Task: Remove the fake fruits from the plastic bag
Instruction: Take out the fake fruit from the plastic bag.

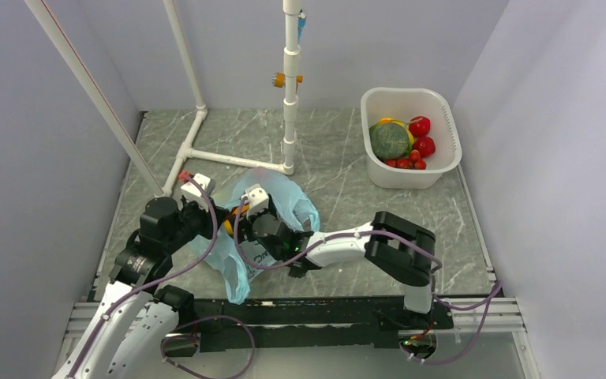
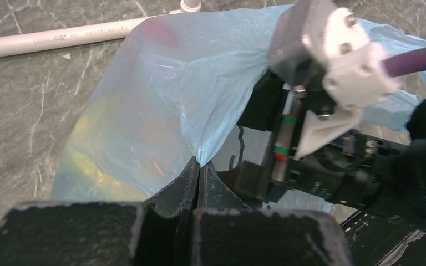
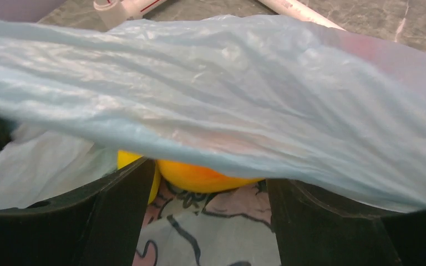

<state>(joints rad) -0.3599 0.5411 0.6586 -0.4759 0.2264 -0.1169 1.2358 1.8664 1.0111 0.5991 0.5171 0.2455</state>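
Pinching the bag (image 2: 172,94) with the closed left gripper (image 2: 199,166); reaching inside with the right gripper (image 3: 208,191), spread wide, mango (image 3: 199,174) just ahead; next: closing without snagging film.

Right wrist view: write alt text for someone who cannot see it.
An open right gripper sits under a fold of light-blue plastic bag, its dark fingers either side of a yellow-orange fruit on the bag's cartoon print.

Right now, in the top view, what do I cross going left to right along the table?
Left arm → plastic bag → white tub (green broccoli, then red fruit inside). Right arm overlaps both, so left out.
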